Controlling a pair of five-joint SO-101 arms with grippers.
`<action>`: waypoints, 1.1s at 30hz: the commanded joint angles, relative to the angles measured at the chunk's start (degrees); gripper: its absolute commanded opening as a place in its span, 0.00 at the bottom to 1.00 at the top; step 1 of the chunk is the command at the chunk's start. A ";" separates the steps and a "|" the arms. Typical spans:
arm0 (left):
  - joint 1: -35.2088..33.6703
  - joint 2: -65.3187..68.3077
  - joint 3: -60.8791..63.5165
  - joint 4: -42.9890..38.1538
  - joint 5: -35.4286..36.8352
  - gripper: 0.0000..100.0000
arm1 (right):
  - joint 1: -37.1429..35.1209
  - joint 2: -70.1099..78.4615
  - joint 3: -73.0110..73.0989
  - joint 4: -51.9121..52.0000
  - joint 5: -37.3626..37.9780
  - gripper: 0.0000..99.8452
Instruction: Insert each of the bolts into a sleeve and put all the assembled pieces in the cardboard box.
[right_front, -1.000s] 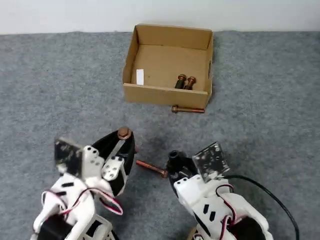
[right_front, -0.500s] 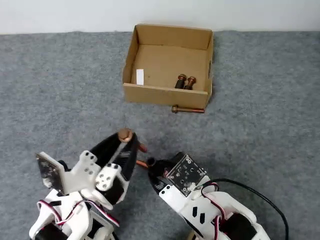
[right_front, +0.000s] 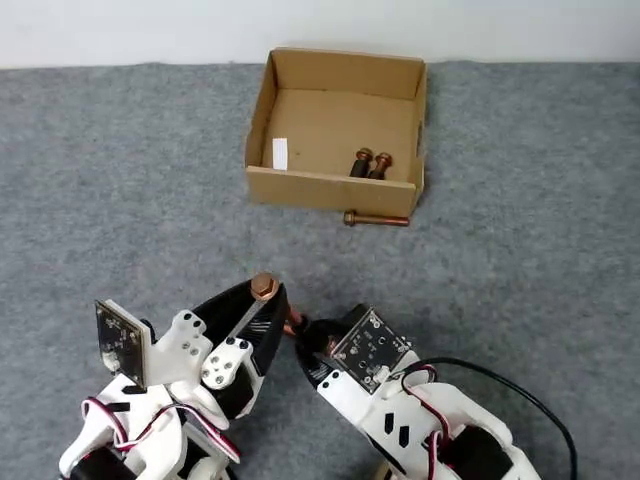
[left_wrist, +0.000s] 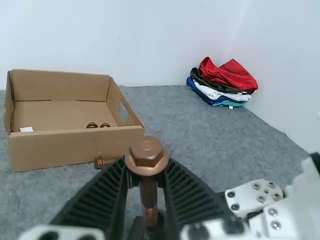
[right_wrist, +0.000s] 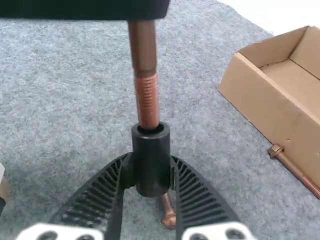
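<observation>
- left gripper (right_front: 262, 300), lower left of centre in the high view: clamped on a copper bolt (right_front: 264, 287); hex head uppermost, just past the fingertips; shank running down between the jaws
- black sleeve (right_wrist: 150, 160), centre of the right wrist view: stands upright; the copper bolt's threaded end sits in its mouth, with thread still exposed above the rim
- right gripper (right_wrist: 150, 177), lower centre of the right wrist view: closed on the black sleeve, one finger on either side
- second bolt (right_wrist: 168, 212): lies on the grey carpet (right_front: 120, 180) directly beneath the black sleeve; apart from both grippers
- cardboard box (right_front: 320, 190), upper centre of the high view: well apart from both grippers; two assembled pieces (right_front: 370, 163) lie side by side inside, against the front wall near the right corner
- loose bolt (right_front: 377, 218): lies flat on the carpet just outside the box's front wall, towards its right end
</observation>
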 joint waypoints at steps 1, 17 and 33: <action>0.26 -0.35 -1.63 0.09 0.44 0.00 | -0.13 -0.31 -0.88 -3.82 0.53 0.01; 6.86 -0.26 5.58 2.20 0.26 0.01 | -0.22 -0.31 -0.88 -5.85 4.31 0.01; -1.49 -0.26 0.66 3.60 0.09 0.18 | 3.82 -0.48 0.79 -5.76 3.78 0.01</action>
